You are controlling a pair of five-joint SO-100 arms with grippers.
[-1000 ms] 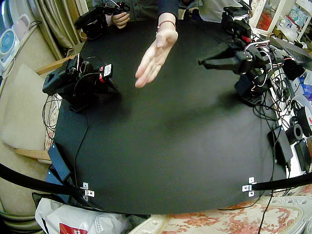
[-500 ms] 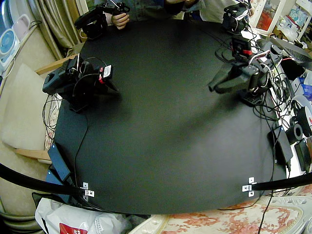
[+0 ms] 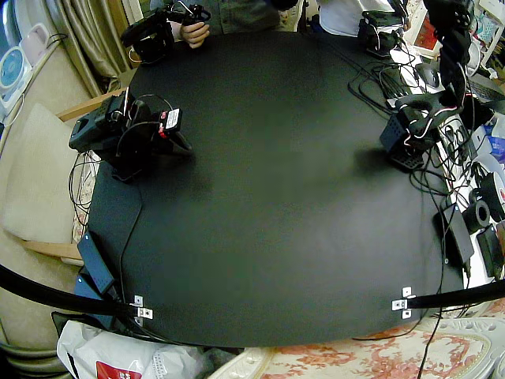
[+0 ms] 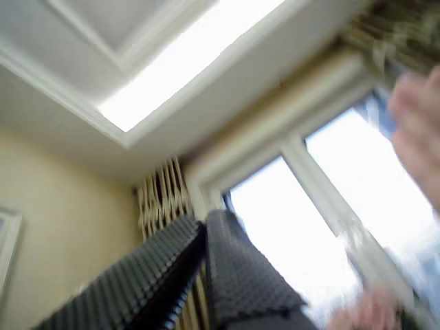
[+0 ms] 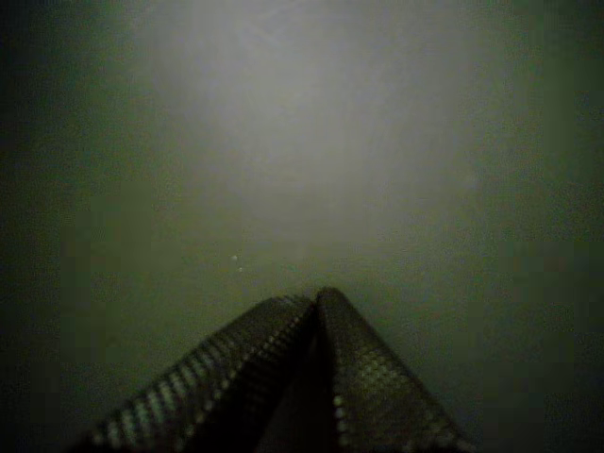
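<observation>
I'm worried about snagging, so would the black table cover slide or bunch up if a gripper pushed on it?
Probably not much: the black table cover lies flat with no wrinkles, so it looks fairly stiff. The brackets at its near corners seem to pin it, so sliding is unlikely.

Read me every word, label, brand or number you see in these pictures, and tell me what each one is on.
No text here can be read.
White label on the right arm: print too small to read.
Red patch on the white bag below the table's near edge: too blurred to read.
Both wrist views: no writing in sight.
</observation>
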